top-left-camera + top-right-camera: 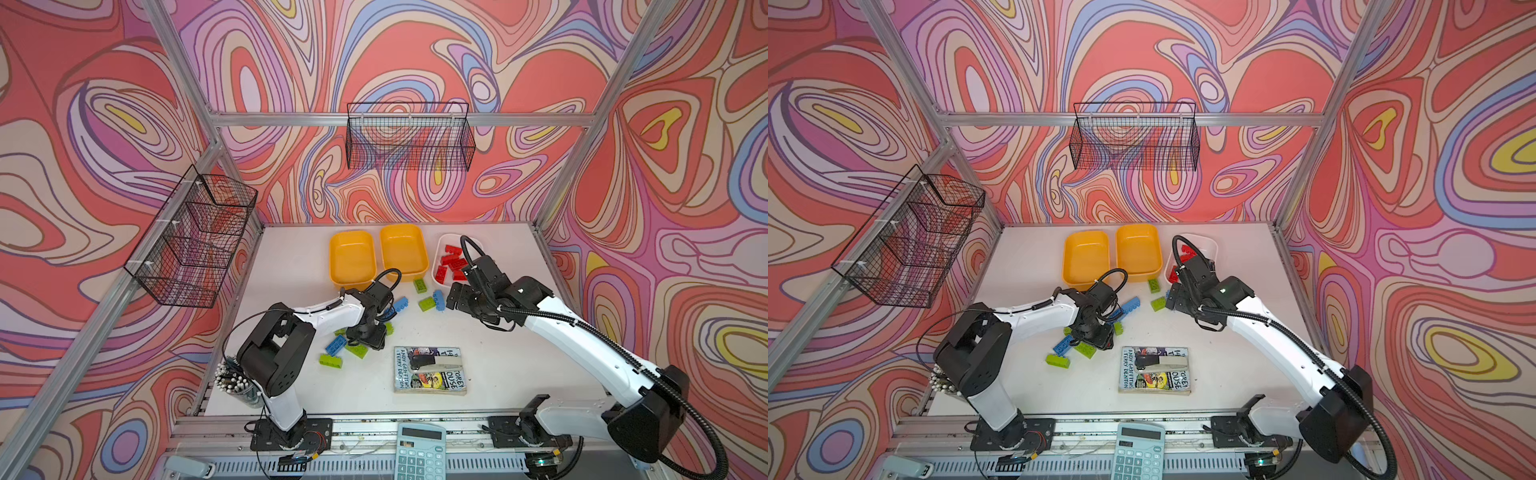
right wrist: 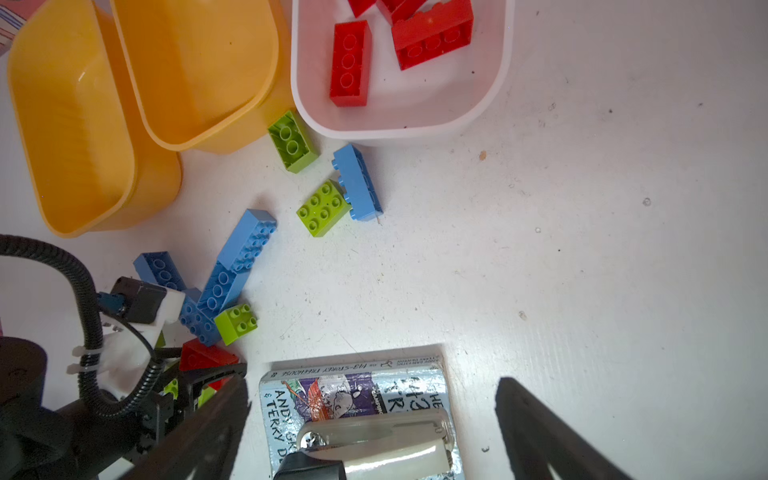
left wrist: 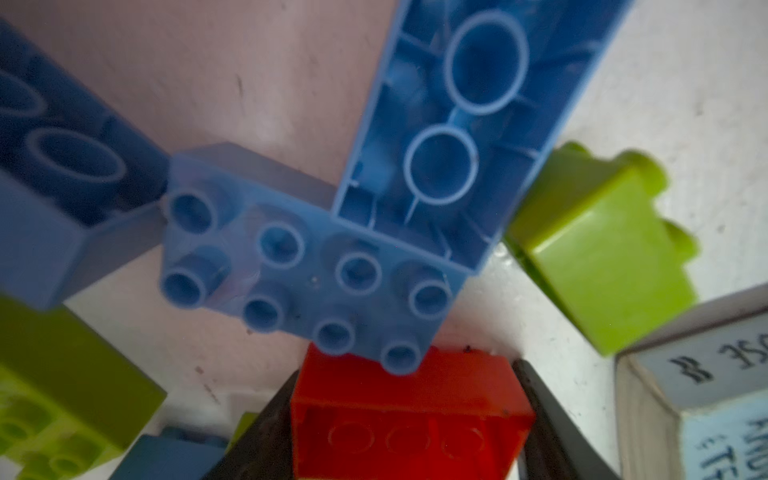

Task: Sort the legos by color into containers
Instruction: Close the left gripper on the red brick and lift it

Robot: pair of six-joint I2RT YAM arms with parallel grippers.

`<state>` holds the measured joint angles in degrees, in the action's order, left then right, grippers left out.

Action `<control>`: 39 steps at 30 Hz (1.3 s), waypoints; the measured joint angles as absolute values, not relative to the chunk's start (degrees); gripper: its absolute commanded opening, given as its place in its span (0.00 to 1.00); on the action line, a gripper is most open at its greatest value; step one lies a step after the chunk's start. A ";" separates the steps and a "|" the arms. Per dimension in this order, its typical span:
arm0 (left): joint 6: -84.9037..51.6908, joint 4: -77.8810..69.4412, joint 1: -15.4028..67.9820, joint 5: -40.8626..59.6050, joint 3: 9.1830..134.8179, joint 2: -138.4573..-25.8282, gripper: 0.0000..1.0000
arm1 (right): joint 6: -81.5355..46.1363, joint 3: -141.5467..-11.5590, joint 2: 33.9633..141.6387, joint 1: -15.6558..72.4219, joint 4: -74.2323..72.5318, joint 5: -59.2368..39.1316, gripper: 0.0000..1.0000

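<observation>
My left gripper (image 3: 409, 374) is down in the pile of loose legos and closing on a red lego (image 3: 411, 419), with a black finger at each side. A studded blue lego (image 3: 316, 270) overlaps its far edge, beside an upturned blue one (image 3: 457, 124) and a green one (image 3: 598, 249). In both top views the left gripper (image 1: 365, 336) (image 1: 1090, 334) hides that red lego. My right gripper (image 1: 453, 295) (image 2: 372, 390) hangs open and empty near the white container (image 2: 399, 133), which holds several red legos (image 2: 350, 62). Both yellow containers (image 1: 352, 257) (image 1: 403, 249) are empty.
A book (image 1: 430, 370) with a stapler on it lies in front of the pile. A calculator (image 1: 419, 451) sits on the front rail and a cup of pens (image 1: 237, 382) at the front left. Wire baskets (image 1: 409, 137) (image 1: 195, 237) hang on the walls.
</observation>
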<state>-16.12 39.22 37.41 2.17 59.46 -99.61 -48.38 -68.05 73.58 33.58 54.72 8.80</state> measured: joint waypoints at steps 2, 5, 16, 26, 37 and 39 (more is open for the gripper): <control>-16.10 39.20 37.41 2.24 59.46 -99.61 0.56 | -48.82 -68.05 73.56 33.87 54.72 9.28 0.98; -15.62 39.44 37.41 2.09 59.77 -99.90 0.52 | -49.47 -68.14 73.56 34.61 54.74 9.82 0.98; -15.22 41.23 37.12 1.89 60.62 -100.18 0.47 | -50.26 -70.76 74.59 35.70 54.98 11.22 0.98; -15.25 46.85 36.82 1.87 64.69 -99.83 0.46 | -49.34 -71.53 75.90 35.70 54.92 11.57 0.98; -15.18 54.57 36.64 2.57 87.35 -102.43 0.47 | -48.93 -72.27 75.90 35.70 54.96 12.69 0.98; -15.11 55.40 36.64 3.07 92.42 -104.55 0.47 | -48.93 -72.36 75.70 35.70 55.18 13.06 0.98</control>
